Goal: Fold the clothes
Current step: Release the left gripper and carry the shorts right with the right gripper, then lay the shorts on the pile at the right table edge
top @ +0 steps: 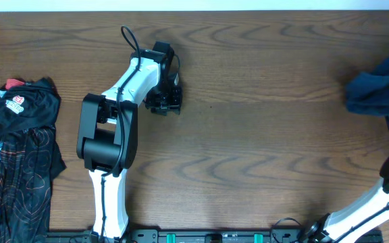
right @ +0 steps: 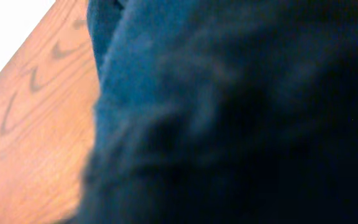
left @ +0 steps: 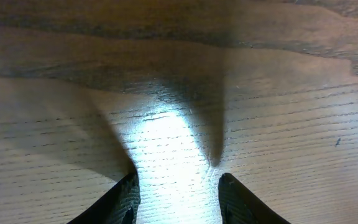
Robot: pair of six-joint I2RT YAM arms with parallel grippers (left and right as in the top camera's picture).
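Black jersey (top: 15, 155): limp, crumpled, at left edge of table (top: 262, 135). Thin red line pattern. White-red logo (top: 16, 104) near its top end; lettering too small to read. Blue garment (top: 382, 86): dark, denim-like, bunched at far right edge, partly out of frame. It fills the right wrist view, blurred. Pincers: left gripper (left: 179, 198) mid-table, well apart from both items, jaws apart, bare wood between, nothing held. The right gripper itself is unseen, closed; cannot tell whether cloth is caught.
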